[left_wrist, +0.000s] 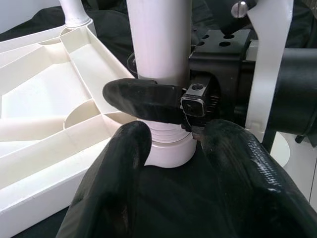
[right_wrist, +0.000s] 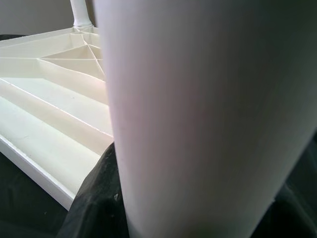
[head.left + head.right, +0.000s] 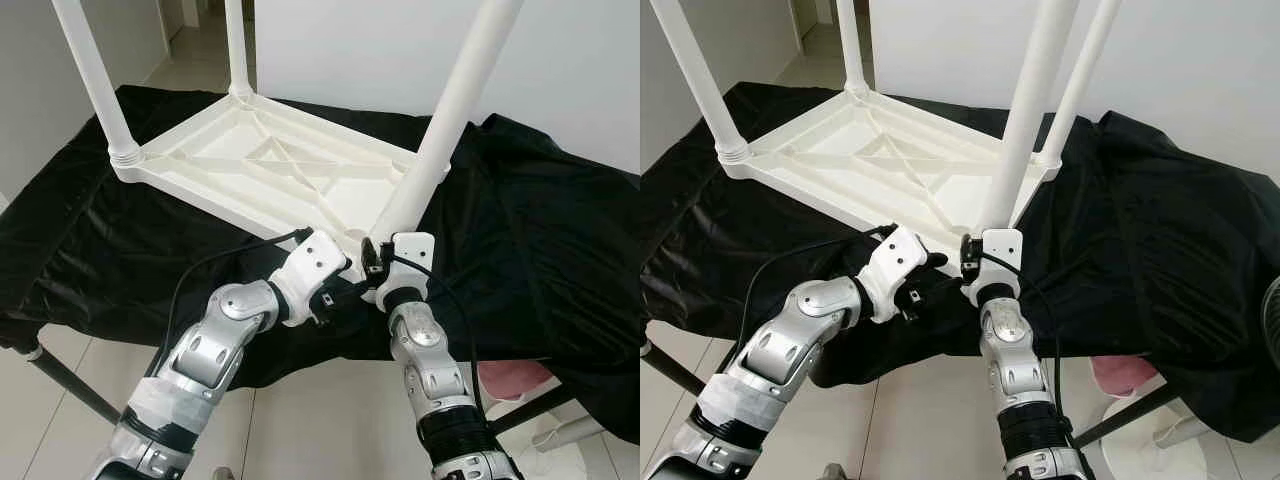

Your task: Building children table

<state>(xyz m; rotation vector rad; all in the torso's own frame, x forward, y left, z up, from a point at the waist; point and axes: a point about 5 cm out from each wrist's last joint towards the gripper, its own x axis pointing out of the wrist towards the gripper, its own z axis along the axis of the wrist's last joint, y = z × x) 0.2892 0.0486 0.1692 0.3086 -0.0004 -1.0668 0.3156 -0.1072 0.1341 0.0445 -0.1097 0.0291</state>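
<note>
The white plastic tabletop [image 3: 200,165] lies upside down on a black cloth, with three legs standing up from its other corners. A fourth white leg [image 3: 1030,110] leans over the near corner. Its ribbed lower end [image 1: 168,144] stands at that corner, seated in the round socket. My right gripper [image 3: 368,260] is shut on this leg low down, and one of its fingers [image 1: 143,99] crosses the leg's front. The leg [image 2: 198,119] looms close in the right wrist view. My left gripper [image 1: 171,163] is open, with its fingertips either side of the leg's end.
The black cloth [image 3: 540,230] drapes a low stand with dark legs [image 3: 70,385] over a tiled floor. A pink object [image 3: 515,380] and a white round base [image 3: 1140,450] sit on the floor at the right. A white wall is behind.
</note>
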